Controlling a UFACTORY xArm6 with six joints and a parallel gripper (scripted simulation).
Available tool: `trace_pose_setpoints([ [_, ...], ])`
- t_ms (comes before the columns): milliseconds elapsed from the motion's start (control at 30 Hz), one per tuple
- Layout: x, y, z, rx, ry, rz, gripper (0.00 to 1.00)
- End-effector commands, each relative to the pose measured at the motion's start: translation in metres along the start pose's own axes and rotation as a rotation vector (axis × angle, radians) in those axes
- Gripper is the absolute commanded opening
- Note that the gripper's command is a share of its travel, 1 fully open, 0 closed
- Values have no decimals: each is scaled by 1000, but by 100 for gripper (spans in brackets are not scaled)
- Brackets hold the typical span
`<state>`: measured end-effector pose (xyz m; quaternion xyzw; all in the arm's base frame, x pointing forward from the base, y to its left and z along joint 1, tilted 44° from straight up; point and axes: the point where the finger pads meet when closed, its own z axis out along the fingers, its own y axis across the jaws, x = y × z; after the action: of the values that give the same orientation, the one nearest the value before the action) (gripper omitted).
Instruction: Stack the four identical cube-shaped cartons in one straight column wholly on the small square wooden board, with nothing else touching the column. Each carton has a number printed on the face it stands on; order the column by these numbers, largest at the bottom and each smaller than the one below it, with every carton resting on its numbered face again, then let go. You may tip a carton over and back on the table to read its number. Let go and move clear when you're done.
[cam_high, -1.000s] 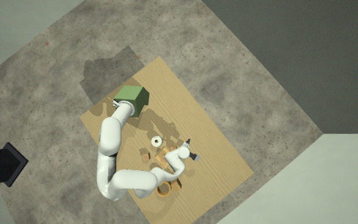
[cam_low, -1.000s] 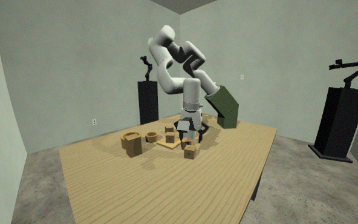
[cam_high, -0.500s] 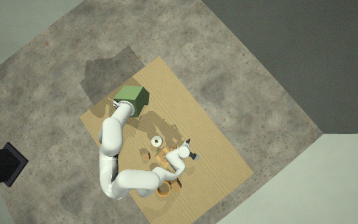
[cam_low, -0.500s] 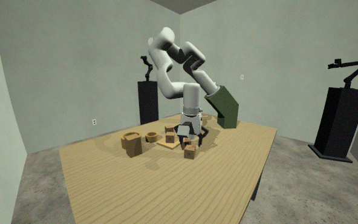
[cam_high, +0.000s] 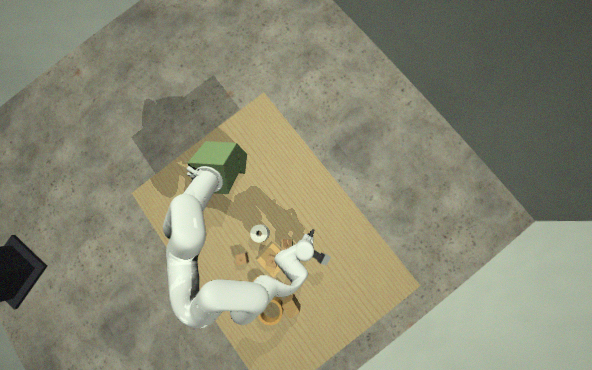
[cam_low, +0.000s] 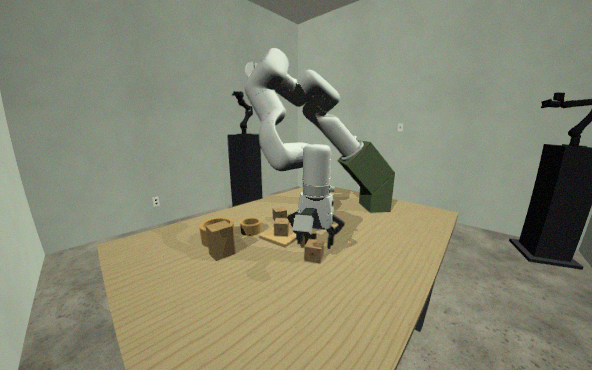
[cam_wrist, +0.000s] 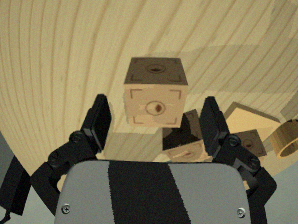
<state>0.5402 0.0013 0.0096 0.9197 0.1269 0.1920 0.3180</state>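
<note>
Four small brown cartons lie on the table. One carton (cam_low: 281, 227) (cam_wrist: 248, 142) (cam_high: 270, 260) stands on the small wooden board (cam_low: 276, 239) (cam_wrist: 242, 115). One carton (cam_low: 279, 213) stands behind the board. One carton (cam_low: 314, 252) (cam_wrist: 155, 93) stands in front of the gripper, with a round mark on the face turned to the wrist camera. The last carton (cam_wrist: 186, 146) (cam_low: 321, 235) lies low between the fingers. My gripper (cam_wrist: 155, 106) (cam_low: 320, 232) is open wide, low over the table, just right of the board.
A taller brown box (cam_low: 220, 239) and two wooden rings (cam_low: 216, 223) (cam_low: 250, 226) stand left of the board. A white roll (cam_high: 257, 233) lies near the board. The arm's green base block (cam_high: 219, 154) (cam_low: 376, 179) stands at the far side of the table.
</note>
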Motion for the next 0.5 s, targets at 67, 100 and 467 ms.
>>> trace_pose_setpoints([
  [67, 1, 0, 9, 0, 3, 0, 100],
  [100, 1, 0, 10, 1, 3, 0, 100],
  [467, 1, 0, 17, 1, 3, 0, 100],
])
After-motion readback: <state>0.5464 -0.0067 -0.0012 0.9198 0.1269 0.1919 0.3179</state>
